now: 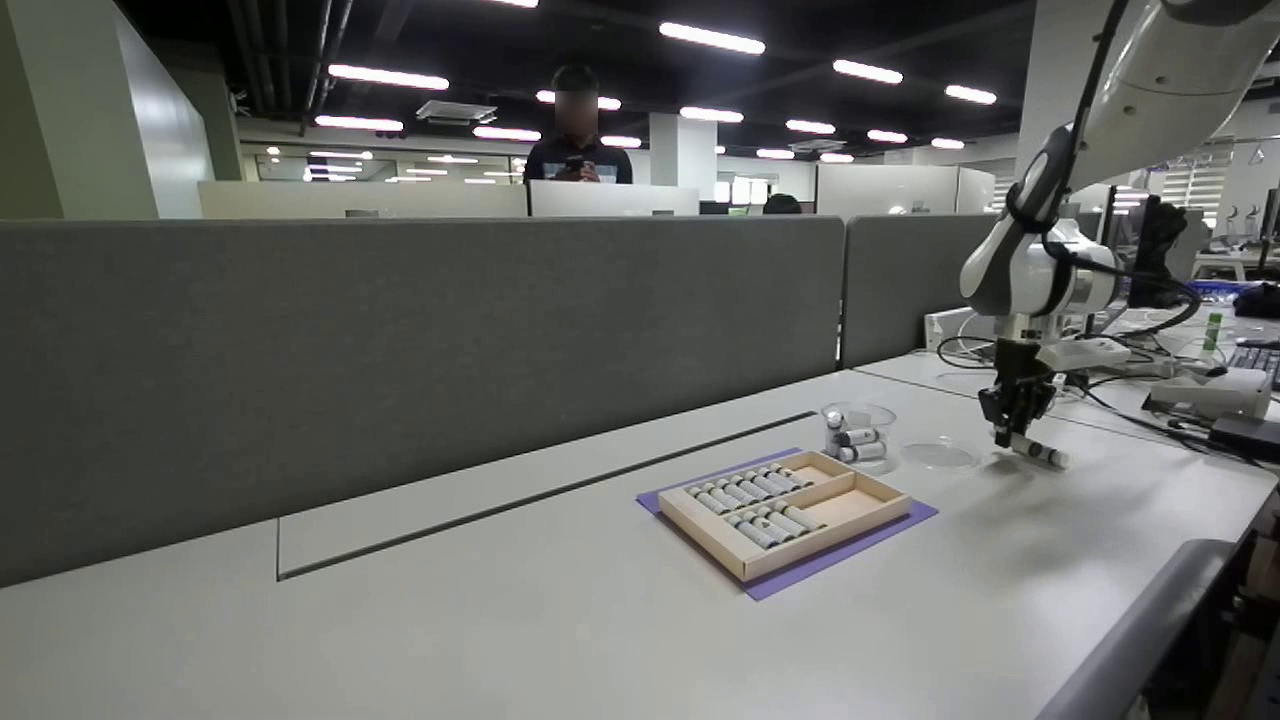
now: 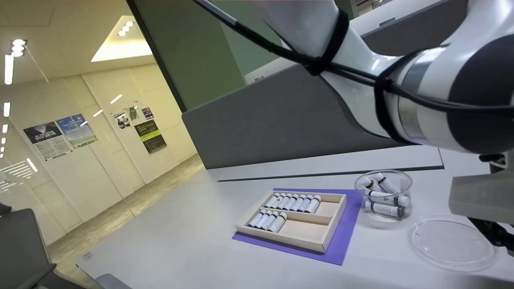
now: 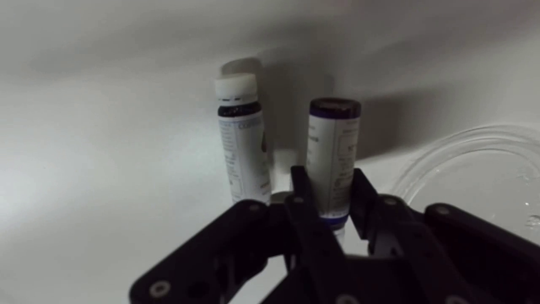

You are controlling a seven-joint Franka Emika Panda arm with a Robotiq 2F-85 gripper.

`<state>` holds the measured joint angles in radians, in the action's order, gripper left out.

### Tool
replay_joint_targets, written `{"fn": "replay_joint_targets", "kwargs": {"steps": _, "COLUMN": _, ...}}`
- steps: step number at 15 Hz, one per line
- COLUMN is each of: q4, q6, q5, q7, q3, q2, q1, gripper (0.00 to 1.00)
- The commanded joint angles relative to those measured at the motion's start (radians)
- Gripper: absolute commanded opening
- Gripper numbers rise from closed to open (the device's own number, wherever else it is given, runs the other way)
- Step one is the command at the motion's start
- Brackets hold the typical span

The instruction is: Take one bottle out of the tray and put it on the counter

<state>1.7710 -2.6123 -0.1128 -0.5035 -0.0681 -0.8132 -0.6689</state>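
So the gripper (image 3: pixel 328 171) has its two fingers pinching a purple-banded bottle (image 3: pixel 331 158), one on each side of it, with the dark base sticking out ahead and the cap end tucked back between them. It's over the white counter (image 1: pixel 520 590), well apart from the wooden tray (image 2: pixel 307 230), so I'd say the taking-out part is done and the putting-down part is in hand. Can't tell if it touches the surface yet; looks a bit tilted to me, shadow off to the side.

Next move, IMO: ease it down till it lies flat, spread the fingers, lift straight up. Just watch the white-capped bottle (image 3: pixel 244 143) lying right beside it, since a sloppy release could send that rolling. There's also a pale bit (image 3: pixel 285 161) poking out between the two, maybe another cap, mostly hidden though.

Near the grip, on the side away from that lying bottle, there's a clear lid (image 2: pixel 453 243) flat on the counter, then a clear tub (image 2: pixel 409 188) with a few loose bottles (image 2: pixel 383 208) jumbled inside. Past that comes the tray on a purple sheet (image 2: pixel 344 226), bottles lined up in both compartments, bare wood at the end nearest the tub.

Way back there's a grey partition (image 1: pixel 420 380), and a person (image 1: pixel 580 145) standing beyond it with something small in hand.
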Motion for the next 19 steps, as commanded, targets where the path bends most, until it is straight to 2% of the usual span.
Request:
{"fn": "replay_joint_targets", "kwargs": {"steps": 1, "q4": -0.094, "q6": 0.037, "q5": -0.018, "q7": 0.017, "q3": 0.036, "q2": -0.062, "q1": -0.044, "gripper": 0.05}}
{"fn": "replay_joint_targets", "kwargs": {"steps": 3, "q4": -0.118, "q6": 0.044, "q5": -0.014, "q7": 0.026, "q3": 0.044, "q2": -0.081, "q1": -0.051, "gripper": 0.05}}
{"fn": "replay_joint_targets", "kwargs": {"steps": 4, "q4": -0.127, "q6": 0.049, "q5": -0.013, "q7": 0.032, "q3": 0.045, "q2": -0.088, "q1": -0.05, "gripper": 0.45}}
{"fn": "replay_joint_targets", "kwargs": {"steps": 6, "q4": -0.138, "q6": 0.055, "q5": -0.018, "q7": 0.031, "q3": 0.059, "q2": -0.092, "q1": -0.055, "gripper": 0.53}}
{"fn": "replay_joint_targets", "kwargs": {"steps": 12, "q4": -0.101, "q6": 0.045, "q5": -0.041, "q7": -0.018, "q3": 0.125, "q2": -0.029, "q1": -0.075, "gripper": 0.97}}
{"fn": "replay_joint_targets", "kwargs": {"steps": 15, "q4": -0.066, "q6": 0.021, "q5": -0.047, "q7": -0.02, "q3": 0.143, "q2": 0.019, "q1": -0.066, "gripper": 1.0}}
{"fn": "replay_joint_targets", "kwargs": {"steps": 16, "q4": -0.112, "q6": 0.029, "q5": -0.032, "q7": -0.007, "q3": 0.124, "q2": -0.036, "q1": -0.055, "gripper": 1.0}}
{"fn": "replay_joint_targets", "kwargs": {"steps": 19, "q4": -0.102, "q6": 0.029, "q5": -0.035, "q7": -0.009, "q3": 0.133, "q2": -0.009, "q1": -0.051, "gripper": 1.0}}
